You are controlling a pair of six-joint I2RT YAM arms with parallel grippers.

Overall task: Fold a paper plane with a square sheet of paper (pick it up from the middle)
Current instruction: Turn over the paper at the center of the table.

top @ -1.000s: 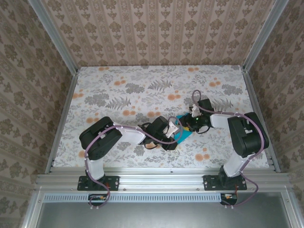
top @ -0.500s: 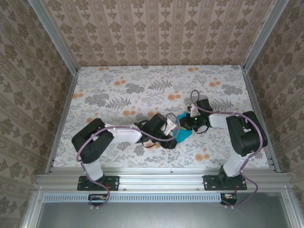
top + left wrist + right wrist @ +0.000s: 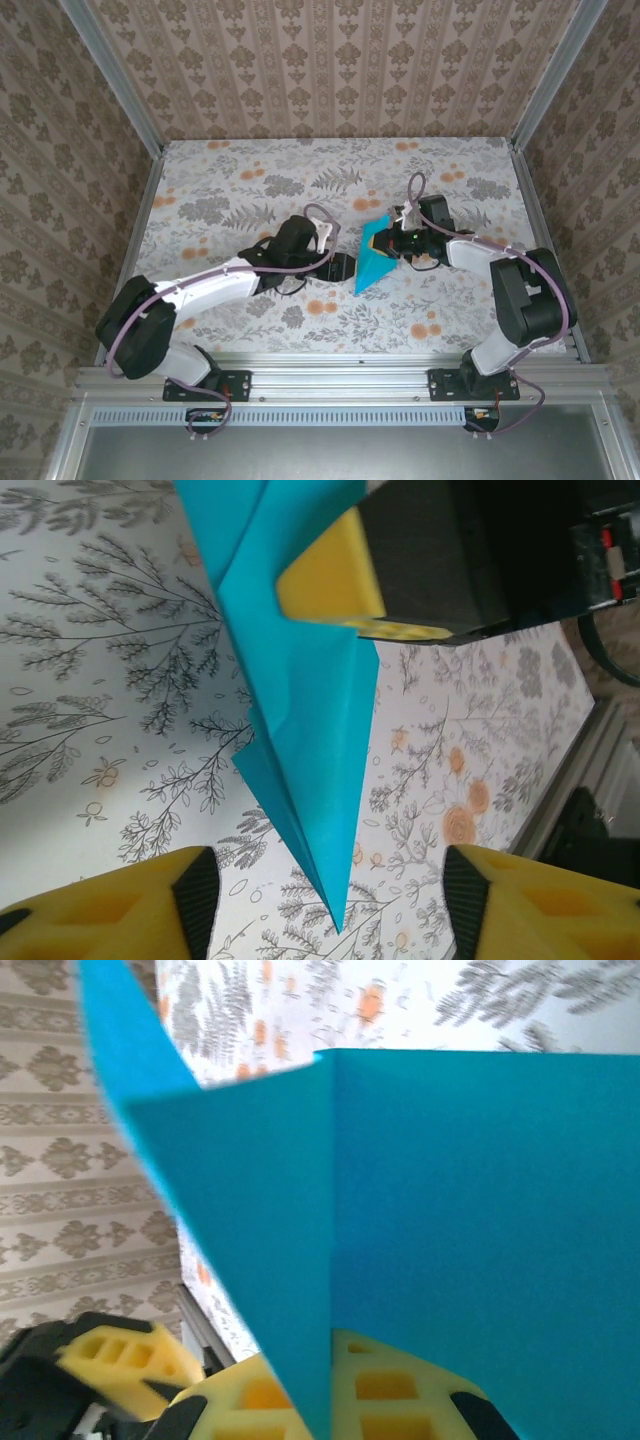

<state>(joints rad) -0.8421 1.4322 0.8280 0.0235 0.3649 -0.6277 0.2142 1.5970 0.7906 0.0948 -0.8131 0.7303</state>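
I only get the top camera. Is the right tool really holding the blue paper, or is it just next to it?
Observer: Holding it. The right wrist view shows the paper pinched between the right tool's yellow fingers.
Operator: Is the left tool grabbing it too?
Observer: No. In the left wrist view the left tool is open, and the paper's tip shows between its pads, touching neither.
Operator: Is it folded yet?
Observer: Yes. That same view shows creased layers narrowing to a sharp point.
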